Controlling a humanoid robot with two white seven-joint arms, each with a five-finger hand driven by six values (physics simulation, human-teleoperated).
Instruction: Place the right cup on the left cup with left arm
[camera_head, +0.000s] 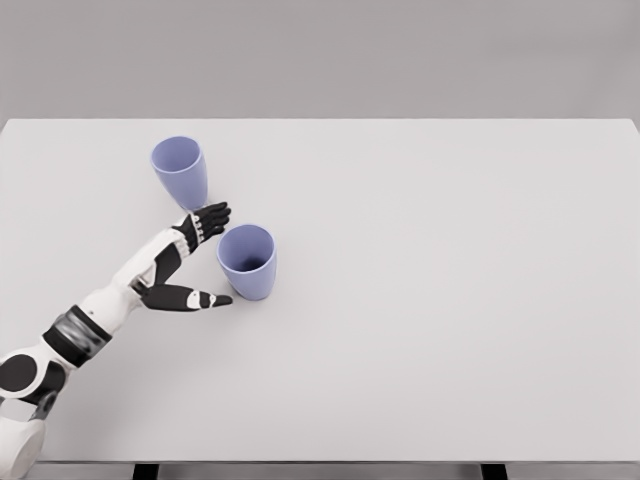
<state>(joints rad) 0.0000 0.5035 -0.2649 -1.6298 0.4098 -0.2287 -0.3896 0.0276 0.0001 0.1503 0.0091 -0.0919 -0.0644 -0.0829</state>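
Right cup (247, 261) stands upright on the white table (430, 300), a little left of the middle, and its mouth is open to the camera; the inside looks dark blue in shadow and I can see nothing in it. Left cup (180, 171) stands farther back and more to the left, also upright, well apart from the first one, and its inside looks pale and holds nothing visible. Left hand (190, 262) is just beside the right cup, on its left side, with the fingers spread wide: the black fingers (210, 219) reach behind the cup toward its far side, and the thumb (195, 298) lies low near the table at the near side. Whether the fingertips touch the cup wall is hard to tell, but the hand holds nothing. The white arm comes in from the lower left, and its shoulder part is cut off by the corner of the picture.
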